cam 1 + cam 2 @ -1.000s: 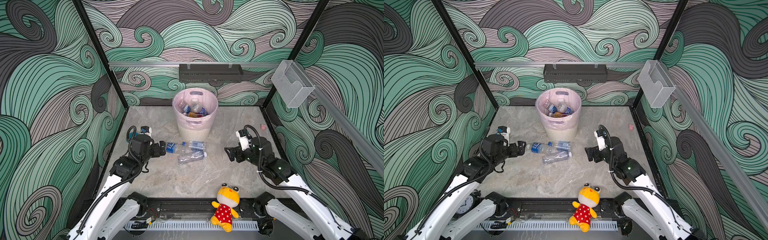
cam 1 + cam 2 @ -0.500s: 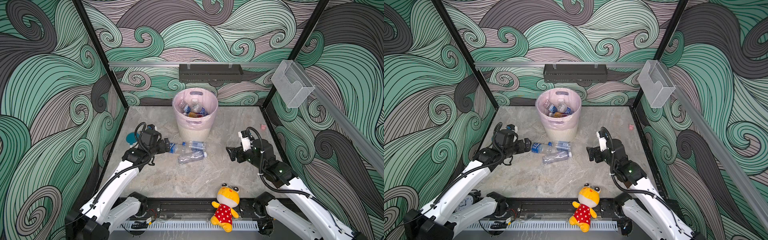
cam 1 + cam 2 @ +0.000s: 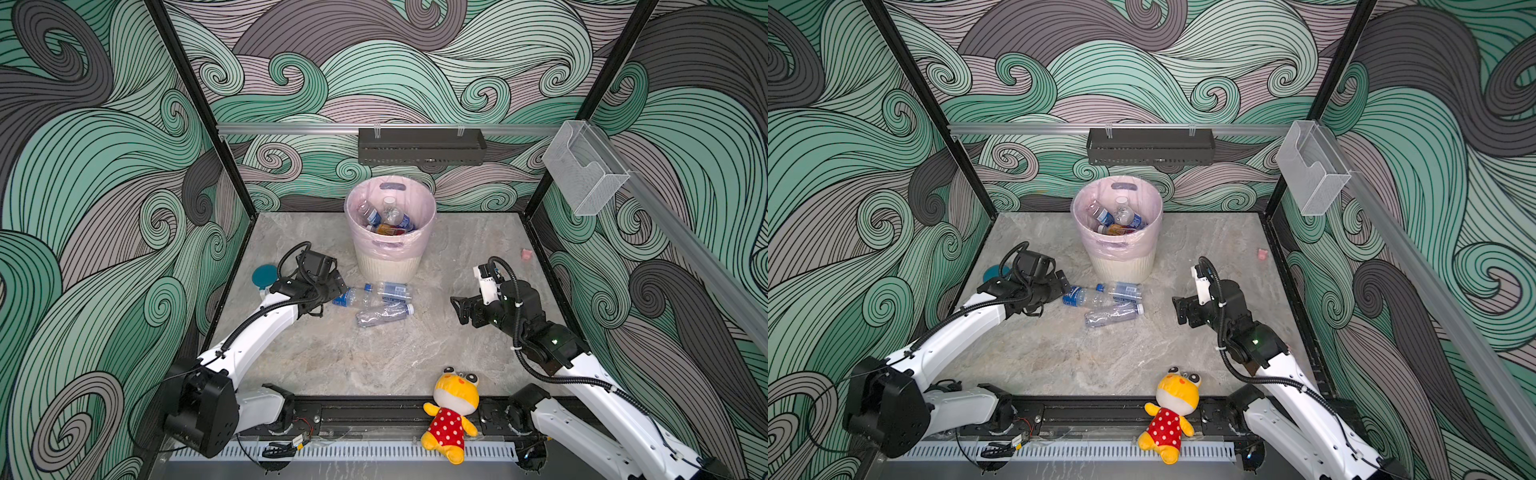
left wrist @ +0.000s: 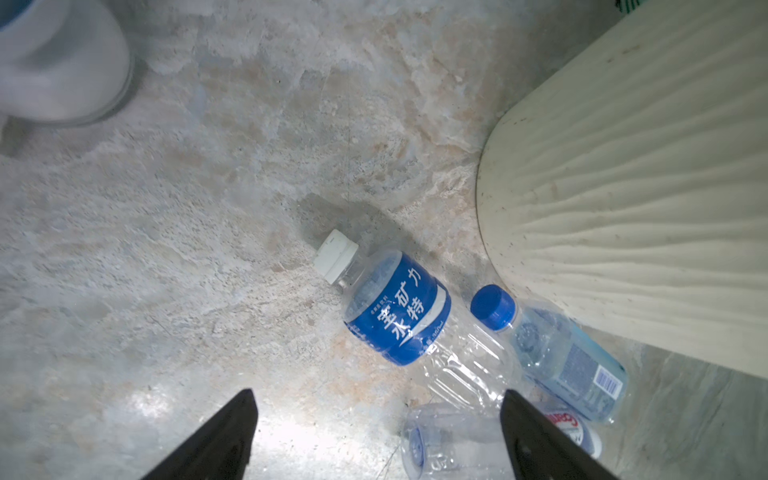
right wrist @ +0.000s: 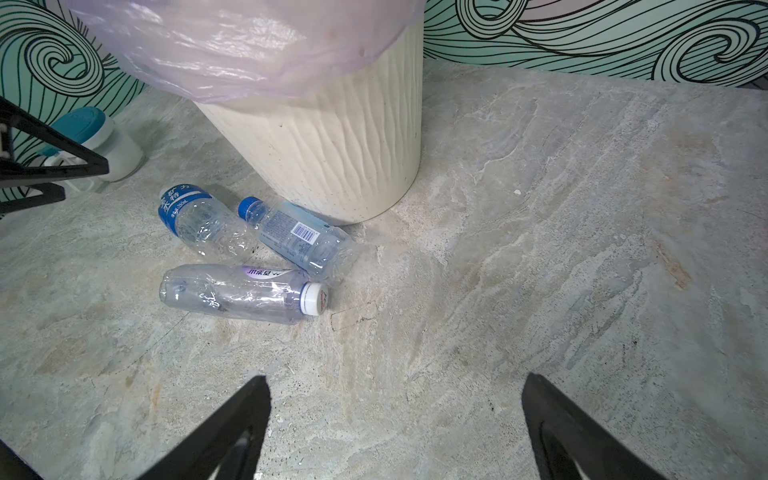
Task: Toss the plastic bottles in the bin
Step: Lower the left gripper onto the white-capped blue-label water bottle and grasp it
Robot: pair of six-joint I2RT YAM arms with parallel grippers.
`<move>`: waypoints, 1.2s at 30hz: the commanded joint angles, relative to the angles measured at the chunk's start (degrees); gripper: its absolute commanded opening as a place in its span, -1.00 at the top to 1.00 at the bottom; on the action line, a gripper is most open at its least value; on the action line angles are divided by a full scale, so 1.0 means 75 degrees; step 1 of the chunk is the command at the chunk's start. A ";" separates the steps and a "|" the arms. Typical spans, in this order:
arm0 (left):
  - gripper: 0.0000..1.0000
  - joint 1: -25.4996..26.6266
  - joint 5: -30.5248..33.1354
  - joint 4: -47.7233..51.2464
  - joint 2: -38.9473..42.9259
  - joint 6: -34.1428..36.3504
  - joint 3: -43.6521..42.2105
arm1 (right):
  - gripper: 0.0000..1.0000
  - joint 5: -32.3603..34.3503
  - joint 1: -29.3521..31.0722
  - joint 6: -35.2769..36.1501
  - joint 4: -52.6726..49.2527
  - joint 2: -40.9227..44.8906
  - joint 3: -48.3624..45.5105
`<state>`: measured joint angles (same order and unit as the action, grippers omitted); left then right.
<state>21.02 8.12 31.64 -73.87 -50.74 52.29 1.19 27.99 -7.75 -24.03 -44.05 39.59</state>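
Left wrist view: our left gripper (image 4: 377,392) gapes wide, holding nothing, just short of a white-capped, blue-labelled clear plastic bottle (image 4: 399,309) huddled with two crumpled neighbours (image 4: 453,440) on the marbled table (image 4: 208,249), beside the round, ribbed cream bin (image 4: 623,208). We judge the bottle's slick, thin wall could squirt sideways when pinched. Our right gripper (image 5: 390,378) hangs equally open, empty.

Both top views look steeply down from high at the front onto the whole floor (image 3: 332,353), facing the back wall (image 3: 374,83); the left wrist view sits close above the bottles (image 4: 395,307) beside the bin (image 4: 623,166); the right wrist view sees that same cluster from farther off, low.
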 commanded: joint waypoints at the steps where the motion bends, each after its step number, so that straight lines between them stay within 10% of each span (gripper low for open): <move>1: -0.90 0.0020 -0.0192 -0.0605 -0.0369 -0.1523 -0.0057 | -0.89 0.0069 -0.0030 -0.0020 0.0153 0.0080 -0.0102; 19: -0.74 0.0404 -0.0386 -0.1658 -0.3192 -0.2790 0.0856 | -0.89 -0.0101 -0.0029 -0.0233 0.0091 0.0477 -0.0275; 36: -0.20 0.0273 0.0631 -0.1191 -0.2673 -0.2257 0.0613 | -0.88 -0.0066 -0.0030 -0.0262 0.0069 0.0565 -0.0265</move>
<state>23.73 8.73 19.09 -96.95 -70.19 55.05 0.64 27.99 -9.26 -23.38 -40.05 37.78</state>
